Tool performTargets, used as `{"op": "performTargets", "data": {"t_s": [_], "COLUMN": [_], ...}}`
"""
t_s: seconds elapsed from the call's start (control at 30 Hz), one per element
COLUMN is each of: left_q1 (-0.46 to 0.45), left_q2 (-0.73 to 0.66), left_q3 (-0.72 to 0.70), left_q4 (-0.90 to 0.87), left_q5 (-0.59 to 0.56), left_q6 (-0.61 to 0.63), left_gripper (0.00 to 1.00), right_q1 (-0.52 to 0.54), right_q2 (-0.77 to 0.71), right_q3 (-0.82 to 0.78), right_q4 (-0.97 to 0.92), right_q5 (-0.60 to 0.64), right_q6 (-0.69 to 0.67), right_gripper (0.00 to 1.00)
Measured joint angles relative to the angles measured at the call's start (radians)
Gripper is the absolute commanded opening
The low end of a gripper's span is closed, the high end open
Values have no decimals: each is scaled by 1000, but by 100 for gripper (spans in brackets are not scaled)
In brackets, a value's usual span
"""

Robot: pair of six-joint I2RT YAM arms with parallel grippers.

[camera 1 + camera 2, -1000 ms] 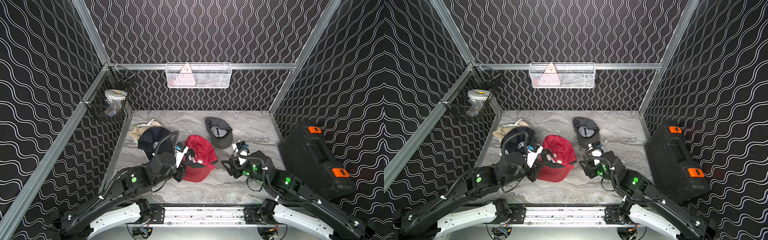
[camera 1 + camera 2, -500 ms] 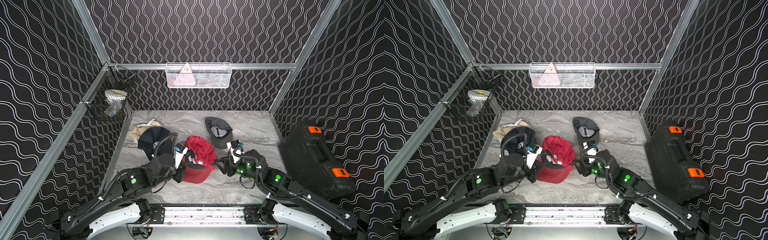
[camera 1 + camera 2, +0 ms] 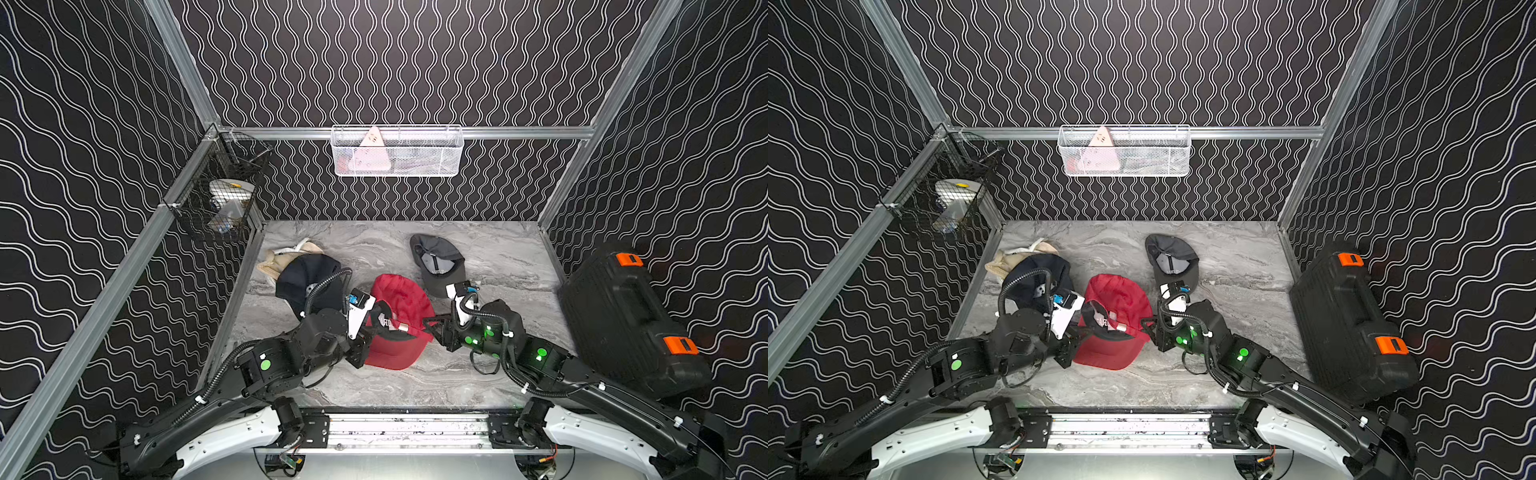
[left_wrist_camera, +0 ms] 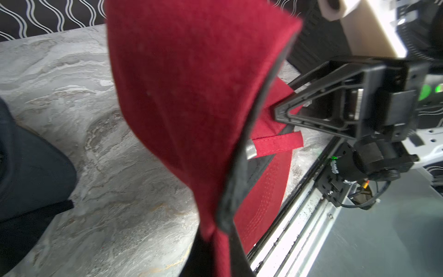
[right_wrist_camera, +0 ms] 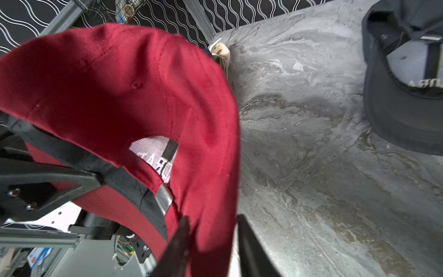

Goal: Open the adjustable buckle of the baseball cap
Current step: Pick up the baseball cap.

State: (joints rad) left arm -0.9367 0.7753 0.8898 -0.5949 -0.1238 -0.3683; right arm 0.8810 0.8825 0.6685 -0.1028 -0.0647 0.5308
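The red baseball cap (image 3: 401,297) (image 3: 1121,297) is held up off the marble floor, its inside facing up. My left gripper (image 3: 375,328) (image 4: 219,239) is shut on the cap's black-lined rim. A silver buckle (image 3: 402,328) (image 4: 250,150) (image 5: 164,197) sits on the red back strap (image 4: 275,144), between the two grippers. My right gripper (image 3: 428,326) (image 5: 212,220) has come in from the right, and its two fingers stand on either side of the cap's back edge, closing on the red fabric just beside the buckle.
A grey cap (image 3: 436,266) lies upside down behind the right arm. A black cap (image 3: 307,274) rests on a beige one (image 3: 286,255) at the left. A black case with orange latches (image 3: 623,316) fills the right side. Wire baskets (image 3: 397,151) (image 3: 220,195) hang on the walls.
The right arm has moved left up to the red cap, and its jaws are closing from half open onto the cap's back edge. The left gripper keeps its hold.
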Motion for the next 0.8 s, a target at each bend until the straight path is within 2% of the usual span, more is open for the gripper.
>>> {"op": "performTargets", "data": {"t_s": [0.1, 0.23, 0.27, 0.3, 0.37, 0.4, 0.43, 0.57, 0.8], "left_q1": [0, -1, -1, -1, -2, -2, -2, -3, -4], "left_q2": [10, 18, 19, 22, 31, 37, 42, 28, 1], "left_q3": [-9, -28, -32, -36, -38, -39, -39, -39, -29], "left_q4": [16, 43, 50, 59, 63, 51, 44, -2, -6], "left_q5": [10, 23, 24, 25, 23, 20, 16, -11, 5], "left_q6": [-2, -3, -3, -3, -2, -2, -2, -2, -3], "left_gripper": [0, 0, 10, 26, 50, 58, 61, 65, 63], "right_q1": [-1, -2, -2, -2, -3, -5, -4, -4, -5], "right_q2": [-19, -83, -100, -117, -154, -177, -196, -279, -357], "right_q3": [-12, -27, -27, -27, -27, -26, -26, -18, -7], "right_q4": [16, 18, 17, 17, 8, 3, -3, -57, -128], "right_q5": [0, -3, -3, -2, 11, 26, 32, 85, 142], "right_q6": [10, 11, 11, 11, 11, 11, 11, 7, 7], "right_gripper": [0, 0, 0, 0, 0, 0, 0, 0, 0]}}
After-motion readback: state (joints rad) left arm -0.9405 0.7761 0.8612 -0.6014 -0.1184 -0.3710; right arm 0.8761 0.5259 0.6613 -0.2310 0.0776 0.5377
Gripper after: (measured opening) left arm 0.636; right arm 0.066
